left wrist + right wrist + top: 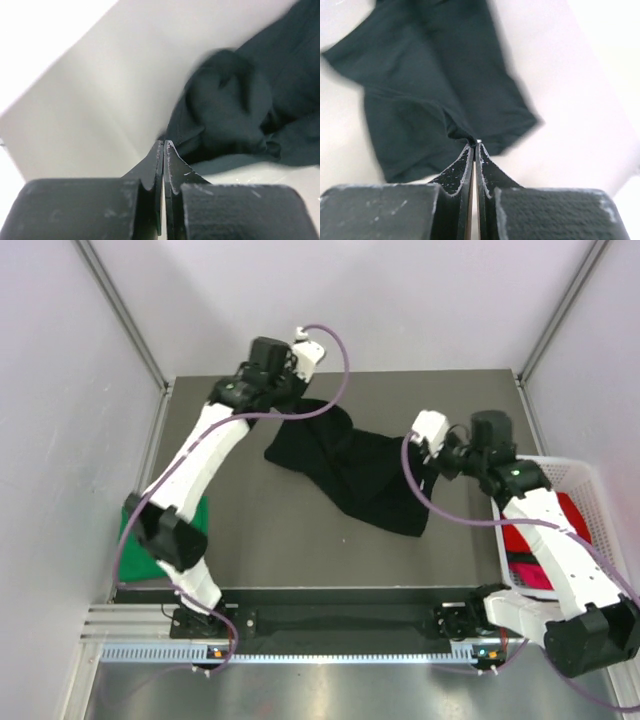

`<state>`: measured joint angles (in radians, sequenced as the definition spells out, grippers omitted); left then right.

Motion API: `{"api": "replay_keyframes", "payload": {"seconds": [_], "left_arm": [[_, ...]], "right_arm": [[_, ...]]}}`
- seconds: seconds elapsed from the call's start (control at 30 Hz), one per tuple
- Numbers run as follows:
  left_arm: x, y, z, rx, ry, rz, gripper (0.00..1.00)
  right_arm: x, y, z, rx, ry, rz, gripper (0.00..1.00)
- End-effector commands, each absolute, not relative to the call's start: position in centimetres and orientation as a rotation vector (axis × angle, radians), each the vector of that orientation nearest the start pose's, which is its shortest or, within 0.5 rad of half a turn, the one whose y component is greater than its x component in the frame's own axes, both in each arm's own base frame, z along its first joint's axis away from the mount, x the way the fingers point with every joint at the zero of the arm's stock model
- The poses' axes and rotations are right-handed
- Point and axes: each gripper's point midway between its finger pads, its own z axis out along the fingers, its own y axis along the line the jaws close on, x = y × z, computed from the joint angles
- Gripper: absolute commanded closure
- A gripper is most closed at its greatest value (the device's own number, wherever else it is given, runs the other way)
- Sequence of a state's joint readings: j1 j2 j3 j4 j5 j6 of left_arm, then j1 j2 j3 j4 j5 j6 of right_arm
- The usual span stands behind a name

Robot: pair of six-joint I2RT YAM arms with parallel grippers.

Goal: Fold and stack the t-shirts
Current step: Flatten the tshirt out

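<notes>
A large black t-shirt (355,470) hangs stretched between both grippers above the middle of the table. My left gripper (297,400) is shut on its far left corner; in the left wrist view the cloth (235,105) bunches just past the pinched tips (164,143). My right gripper (432,462) is shut on its right edge; in the right wrist view the shirt (435,85) drapes down from the tips (475,143). A bright green shirt (160,540) lies folded at the table's left edge. Red (530,540) and pink (533,578) shirts lie in the basket.
A white mesh basket (580,480) stands at the table's right edge under the right arm. Grey walls with metal corner posts close in the table on three sides. The dark table top (270,530) shows bare in front of the black shirt.
</notes>
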<state>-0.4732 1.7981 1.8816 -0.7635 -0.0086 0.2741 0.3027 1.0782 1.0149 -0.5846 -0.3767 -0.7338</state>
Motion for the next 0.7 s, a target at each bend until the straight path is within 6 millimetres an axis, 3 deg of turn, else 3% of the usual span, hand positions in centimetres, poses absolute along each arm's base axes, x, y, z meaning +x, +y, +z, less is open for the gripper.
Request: {"api": "replay_keyframes", "payload": {"seconds": [0.0, 0.03, 0.07, 0.1, 0.13, 0.17, 0.2, 0.27, 0.3, 0.37, 0.4, 0.47, 0.5, 0.53, 0.57, 0.6, 0.67], "left_arm": [[41.2, -19.4, 35.9, 0.785, 1.864, -0.083, 1.00], [40.7, -18.8, 36.2, 0.781, 1.861, -0.070, 1.00], [39.5, -17.8, 38.2, 0.770, 1.812, -0.056, 1.00], [38.8, -17.4, 38.7, 0.771, 1.798, -0.050, 1.00], [38.1, -17.0, 38.3, 0.779, 1.803, -0.047, 1.00], [36.8, -16.2, 39.4, 0.776, 1.776, -0.042, 1.00], [36.1, -15.6, 38.2, 0.790, 1.806, -0.033, 1.00], [34.4, -14.4, 38.1, 0.790, 1.811, -0.013, 1.00], [34.0, -13.4, 36.3, 0.795, 1.855, 0.004, 1.00], [32.6, -11.7, 36.5, 0.773, 1.845, 0.040, 1.00], [32.4, -10.5, 34.8, 0.771, 1.884, 0.067, 1.00], [31.1, -8.6, 34.9, 0.744, 1.863, 0.121, 1.00], [30.5, -7.0, 33.5, 0.728, 1.877, 0.173, 1.00], [30.3, -5.7, 30.2, 0.734, 1.945, 0.216, 1.00], [30.0, -5.6, 30.7, 0.733, 1.922, 0.223, 1.00], [29.6, -4.4, 27.2, 0.740, 2.004, 0.266, 1.00], [28.8, -3.8, 24.2, 0.766, 2.074, 0.282, 1.00]], "right_arm": [[32.7, 9.8, 30.3, -0.966, 1.681, 0.057, 1.00], [32.8, 9.4, 31.6, -0.913, 1.680, 0.085, 1.00], [33.0, 8.8, 32.9, -0.881, 1.670, 0.083, 1.00], [33.3, 7.5, 35.4, -0.830, 1.644, 0.055, 1.00], [33.1, 7.4, 35.9, -0.818, 1.654, 0.079, 1.00], [33.0, 6.8, 37.6, -0.803, 1.632, 0.063, 1.00], [32.4, 6.8, 37.6, -0.802, 1.647, 0.078, 1.00], [31.8, 6.9, 38.1, -0.804, 1.649, 0.089, 1.00], [31.2, 6.9, 38.2, -0.801, 1.655, 0.091, 1.00], [30.7, 6.4, 38.3, -0.779, 1.663, 0.068, 1.00], [30.1, 6.1, 38.8, -0.771, 1.644, 0.042, 1.00], [30.0, 5.1, 38.0, -0.735, 1.669, -0.006, 1.00], [30.0, 4.6, 36.9, -0.715, 1.696, -0.023, 1.00], [30.2, 4.4, 35.7, -0.715, 1.732, -0.021, 1.00], [30.3, 4.3, 34.9, -0.714, 1.752, -0.020, 1.00], [30.7, 4.1, 33.4, -0.712, 1.798, -0.015, 1.00], [30.9, 4.3, 30.3, -0.722, 1.870, 0.027, 1.00]]}}
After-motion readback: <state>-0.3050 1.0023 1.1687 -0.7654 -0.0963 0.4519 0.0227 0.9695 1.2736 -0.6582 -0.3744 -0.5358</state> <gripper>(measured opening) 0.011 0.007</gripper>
